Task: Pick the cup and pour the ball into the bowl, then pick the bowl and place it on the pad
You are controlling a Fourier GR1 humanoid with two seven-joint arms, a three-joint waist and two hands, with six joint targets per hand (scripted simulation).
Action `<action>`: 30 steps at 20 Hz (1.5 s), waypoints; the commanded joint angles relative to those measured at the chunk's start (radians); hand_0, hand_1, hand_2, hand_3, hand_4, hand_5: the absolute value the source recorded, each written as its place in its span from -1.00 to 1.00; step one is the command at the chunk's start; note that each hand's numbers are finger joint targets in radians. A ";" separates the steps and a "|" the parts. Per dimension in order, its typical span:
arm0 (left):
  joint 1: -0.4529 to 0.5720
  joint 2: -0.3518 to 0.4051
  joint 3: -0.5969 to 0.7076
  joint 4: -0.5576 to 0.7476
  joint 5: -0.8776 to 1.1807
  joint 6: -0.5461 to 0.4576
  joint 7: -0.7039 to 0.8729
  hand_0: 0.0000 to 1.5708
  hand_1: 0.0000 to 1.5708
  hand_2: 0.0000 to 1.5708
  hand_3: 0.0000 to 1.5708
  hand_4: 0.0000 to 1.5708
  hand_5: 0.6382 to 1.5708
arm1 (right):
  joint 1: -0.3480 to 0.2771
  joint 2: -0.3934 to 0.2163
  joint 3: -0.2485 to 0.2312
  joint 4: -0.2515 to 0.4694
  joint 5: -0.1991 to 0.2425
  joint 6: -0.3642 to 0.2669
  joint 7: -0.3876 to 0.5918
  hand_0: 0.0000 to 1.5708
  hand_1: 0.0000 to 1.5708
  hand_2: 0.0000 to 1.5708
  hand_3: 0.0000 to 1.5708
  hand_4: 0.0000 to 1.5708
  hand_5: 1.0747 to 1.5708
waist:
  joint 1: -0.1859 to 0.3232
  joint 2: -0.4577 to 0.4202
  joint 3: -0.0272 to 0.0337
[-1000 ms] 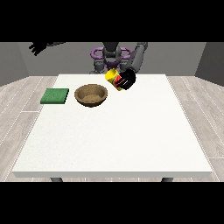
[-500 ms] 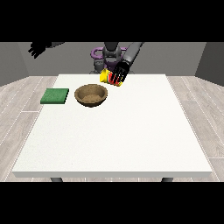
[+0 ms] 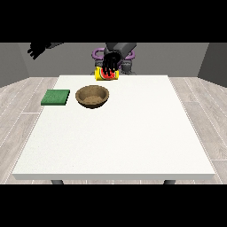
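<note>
A yellow cup (image 3: 107,75) with red on its middle is held tipped on its side above the table's far edge, just behind and to the right of the bowl. The hand at the view's right (image 3: 110,64) covers the cup from above, its fingers curled over it. I cannot make out the ball on its own. A brown bowl (image 3: 92,103) rests upright on the table, and I see nothing inside it. To the bowl's left lies a flat green pad (image 3: 55,97). The hand at the view's left (image 3: 37,49) hangs raised far beyond the table's left corner, fingers relaxed.
The white table (image 3: 119,137) stretches wide towards the camera. The robot's torso (image 3: 120,48) stands behind the far edge. Grey wooden floor surrounds the table.
The hand with the cup has shifted towards the view's left, closer to the bowl, and the cup has turned further onto its side. Bowl, pad and the other hand stay put.
</note>
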 commanded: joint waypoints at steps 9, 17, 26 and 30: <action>0.026 -0.004 -0.264 -0.194 -0.146 -0.402 0.189 -0.58 -0.58 0.62 1.00 0.39 1.00 | -0.044 0.067 0.070 0.060 0.054 -0.013 -0.036 -1.00 -1.00 -1.00 -0.58 -0.13 0.91 | -0.065 -0.029 -0.0015; -0.001 0.034 -0.089 -0.295 -0.118 -0.271 0.133 -0.59 -0.59 0.90 0.97 0.41 1.00 | -0.043 0.051 0.030 0.055 0.067 -0.099 -0.044 -1.00 -1.00 -1.00 -0.82 -0.08 0.90 | 0.063 -0.017 -0.0027; 0.089 0.101 0.396 -0.599 0.474 -0.104 -0.160 -1.00 -1.00 -1.00 -1.00 0.50 0.96 | -0.055 0.054 -0.017 0.076 0.076 -0.205 -0.044 -1.00 -1.00 -1.00 -1.00 0.00 0.94 | 0.274 -0.001 -0.0170; 0.091 0.107 0.592 -0.689 0.761 -0.217 -0.237 -1.00 -1.00 -1.00 -1.00 0.39 1.00 | -0.055 0.064 -0.021 0.082 0.094 -0.246 -0.058 -1.00 -1.00 -1.00 -1.00 0.00 0.94 | 0.327 0.041 -0.0154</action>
